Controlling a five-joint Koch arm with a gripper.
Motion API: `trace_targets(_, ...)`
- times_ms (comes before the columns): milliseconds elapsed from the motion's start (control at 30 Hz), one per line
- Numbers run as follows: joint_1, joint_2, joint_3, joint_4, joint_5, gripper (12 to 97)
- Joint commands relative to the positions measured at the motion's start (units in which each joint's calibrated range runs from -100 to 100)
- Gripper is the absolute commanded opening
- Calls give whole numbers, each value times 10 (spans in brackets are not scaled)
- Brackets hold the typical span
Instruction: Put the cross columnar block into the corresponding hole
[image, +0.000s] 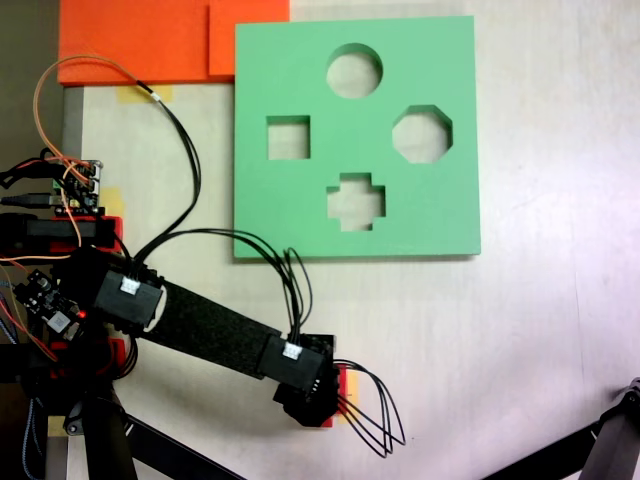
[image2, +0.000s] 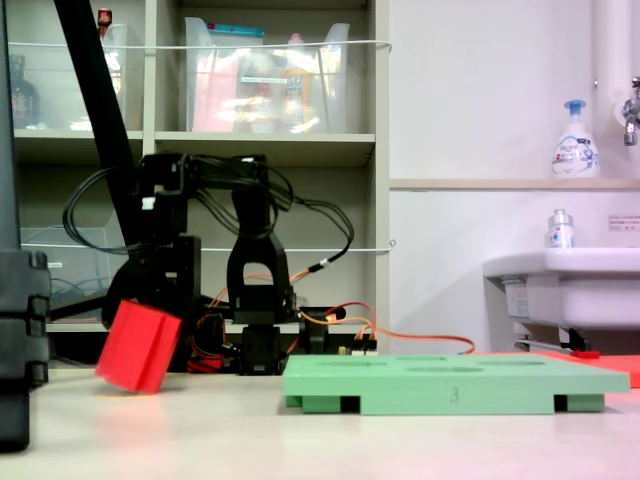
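From the view looking down, I see the arm stretched across the counter (image: 560, 330) with its claw (image: 335, 395) low in the picture, well short of the green foam board (image: 440, 60). A sliver of the red cross columnar block (image: 347, 384) shows at the claw's edge, mostly hidden beneath the black wrist housing.

In the low side-on fixed view, the block (image2: 138, 345) sits tilted, one lower corner at or just above the counter surface; I cannot tell whether it touches. The claw (image2: 125, 300) is above and against it, but its jaws are not distinguishable, so I cannot tell whether it is clenched on the block.

The plus-shaped cutout (image: 356, 201) lies beyond the claw, near the board's closest edge, unfilled. The square cutout (image: 288, 137) and the octagonal cutout (image: 421, 134) sit farther off.
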Motion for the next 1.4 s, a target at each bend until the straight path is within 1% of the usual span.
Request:
trace_targets(0, 2, -81, 7, -58, 5, 393)
trace_targets(167, 23, -189, 7, -82, 24, 383)
trace_targets(267, 47, -242, 7, -82, 42, 383)
trace_targets(433, 107, -310, 11, -82, 101, 384)
trace_targets(600, 167, -316, 16, -63, 167, 384)
trace_targets(833, 229, -269, 16, 72, 220, 385)
trace_targets(1033, 260, -161, 38, 168, 235, 387)
trace_targets(1200, 278, -45, 116, 180, 245, 387)
trace_targets(1367, 290, 18, 157, 181, 253, 387)
